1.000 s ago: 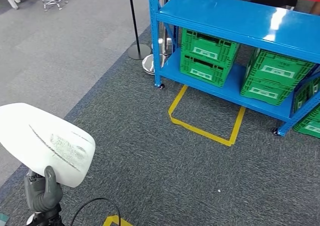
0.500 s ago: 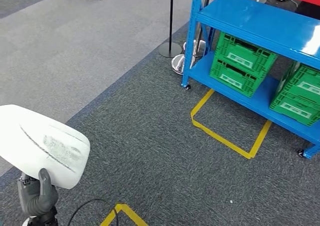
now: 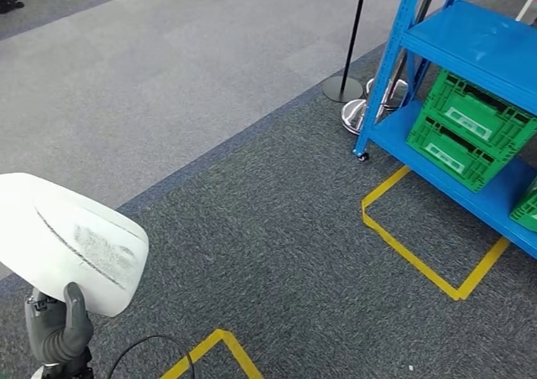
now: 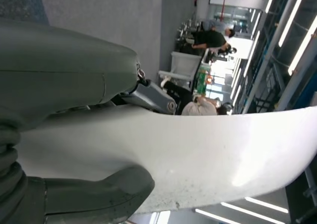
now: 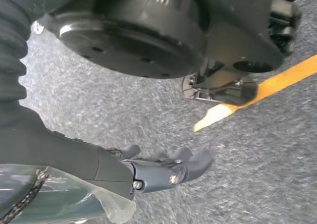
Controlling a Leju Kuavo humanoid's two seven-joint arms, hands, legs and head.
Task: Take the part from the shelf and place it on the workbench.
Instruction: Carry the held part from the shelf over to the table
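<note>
My left hand (image 3: 58,333) grips the part (image 3: 66,241), a large white curved shell with a scuffed grey streak, at the lower left of the head view. In the left wrist view the thumb (image 4: 101,196) and fingers (image 4: 67,70) clamp the white part (image 4: 209,149) from both sides. The blue shelf (image 3: 481,48) stands at the upper right, apart from the hand. My right hand (image 5: 157,169) hangs over the grey carpet with its fingers extended and nothing in it.
Green crates (image 3: 471,127) sit on the shelf's lower level. A yellow tape outline (image 3: 430,245) marks the floor before the shelf, and more yellow tape (image 3: 215,350) lies near my feet. A black stanchion pole (image 3: 349,48) stands left of the shelf. People (image 4: 203,105) sit far off.
The whole view has swung left: the shelf and tape outline slid toward the right edge and more light carpet shows. The part stays gripped in my left hand.
</note>
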